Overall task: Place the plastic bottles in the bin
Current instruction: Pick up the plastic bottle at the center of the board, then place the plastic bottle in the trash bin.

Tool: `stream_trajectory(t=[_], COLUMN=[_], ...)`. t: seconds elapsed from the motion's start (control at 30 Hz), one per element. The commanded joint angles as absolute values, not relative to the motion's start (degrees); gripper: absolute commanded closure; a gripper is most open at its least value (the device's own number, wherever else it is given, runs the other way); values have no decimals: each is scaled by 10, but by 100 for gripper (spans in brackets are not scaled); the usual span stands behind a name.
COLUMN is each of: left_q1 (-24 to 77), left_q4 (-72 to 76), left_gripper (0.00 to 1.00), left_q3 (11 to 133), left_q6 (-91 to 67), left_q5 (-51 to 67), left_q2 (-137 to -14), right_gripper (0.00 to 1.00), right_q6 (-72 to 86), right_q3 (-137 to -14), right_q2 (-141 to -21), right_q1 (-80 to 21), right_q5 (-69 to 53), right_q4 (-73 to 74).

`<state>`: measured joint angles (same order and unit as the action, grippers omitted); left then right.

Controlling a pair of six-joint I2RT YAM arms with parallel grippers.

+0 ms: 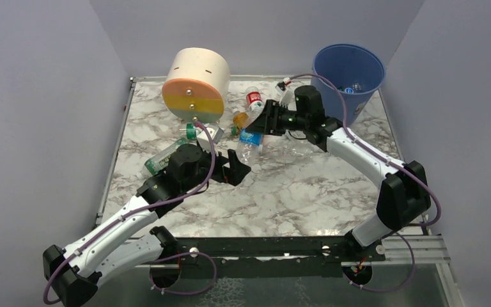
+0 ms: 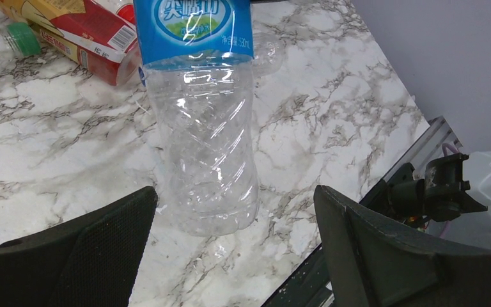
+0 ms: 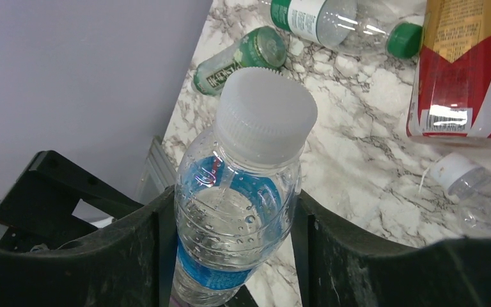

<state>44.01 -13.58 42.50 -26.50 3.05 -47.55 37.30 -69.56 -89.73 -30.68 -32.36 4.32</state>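
One blue-label bottle is pinched at its shoulder in my right hand, over the worktop, well short of the bin. Looks light, thin-walled, slick, crushable; the neck is probably stiffest. Left hand gapes wide, empty. Roughly six more bottles lie loose; one bin.

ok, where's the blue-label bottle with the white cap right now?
The blue-label bottle is clamped in the right hand near its white cap, mid-table in the top view, between the orange-tinted bottle and the open left hand.
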Motion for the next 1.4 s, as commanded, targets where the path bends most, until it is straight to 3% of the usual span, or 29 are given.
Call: stream_trajectory(t=[0.0, 0.83, 1.07, 1.37], left_q1=[442, 442, 442, 442], left_q4=[-139, -78, -82, -85], left_gripper=[1, 1, 1, 1], left_q3=[421, 390, 395, 406], left_q6=[-253, -261, -262, -256], left_q5=[19, 57, 63, 63], left_q2=[-458, -512, -524, -545], right_gripper=[40, 40, 40, 40], right_q6=[351, 352, 450, 517], right_q3=[-734, -967, -964, -989], right_q2=[-913, -954, -966, -1002], right_q1=[-295, 15, 142, 199], right_q5=[-310, -429, -503, -502], right_q4=[78, 137, 42, -26])
